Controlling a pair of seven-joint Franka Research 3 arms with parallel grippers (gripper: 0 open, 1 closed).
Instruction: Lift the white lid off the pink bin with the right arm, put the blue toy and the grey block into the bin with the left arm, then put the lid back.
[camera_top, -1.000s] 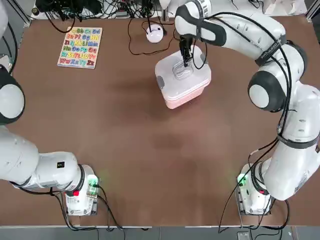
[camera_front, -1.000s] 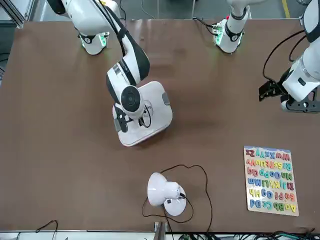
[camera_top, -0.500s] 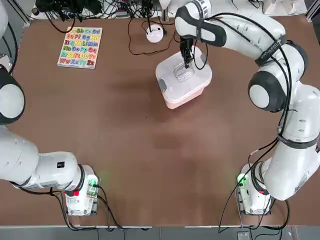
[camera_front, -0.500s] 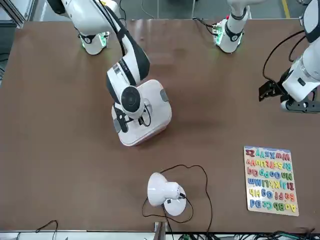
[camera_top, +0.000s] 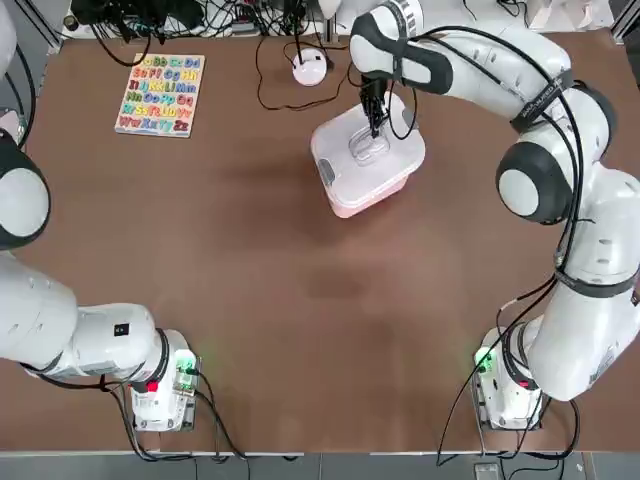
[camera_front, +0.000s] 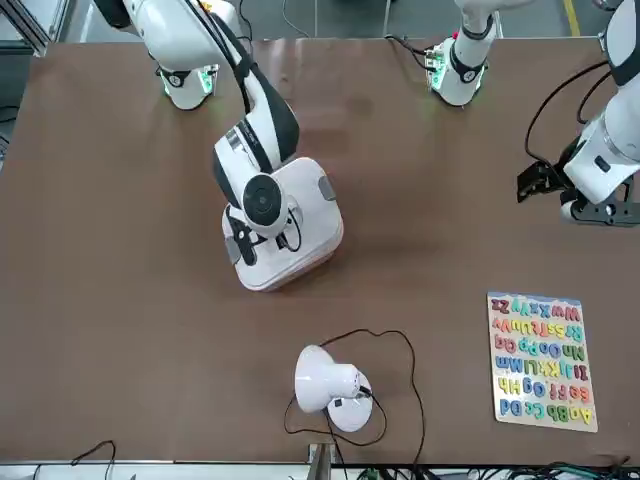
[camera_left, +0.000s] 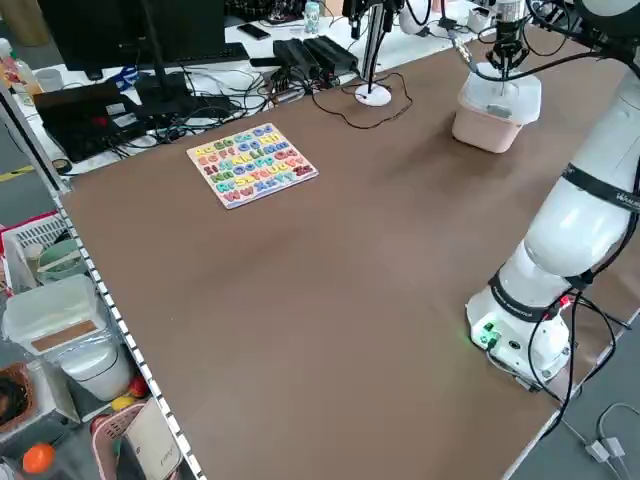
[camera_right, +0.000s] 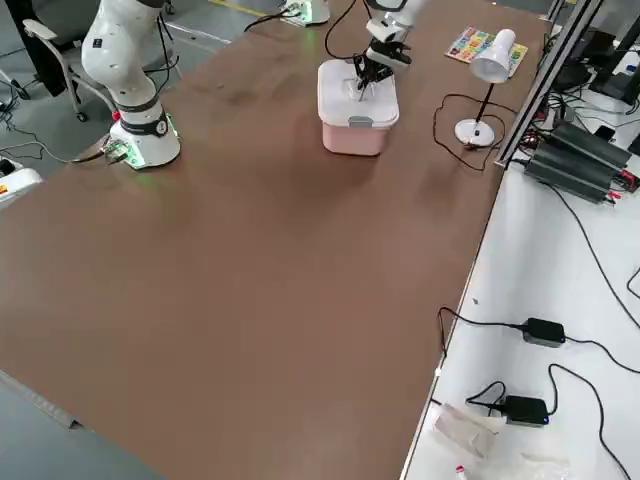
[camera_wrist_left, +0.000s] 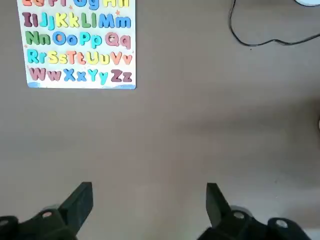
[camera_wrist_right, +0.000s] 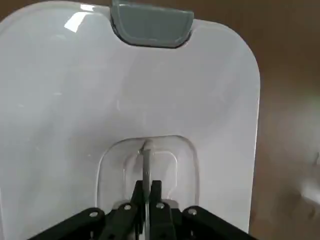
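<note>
The white lid (camera_top: 368, 150) and pink bin (camera_top: 362, 198) have turned slightly under the right gripper (camera_top: 376, 128).

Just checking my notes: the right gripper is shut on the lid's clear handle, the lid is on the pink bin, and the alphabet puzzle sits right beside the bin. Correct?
Not quite. The alphabet puzzle lies far from the pink bin, near the table's far left corner, as the top view shows. The right gripper is shut on the white lid's handle.

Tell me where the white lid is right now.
In the top view, the white lid sits on the pink bin at the table's far side, its handle pinched by the right tool.
</note>
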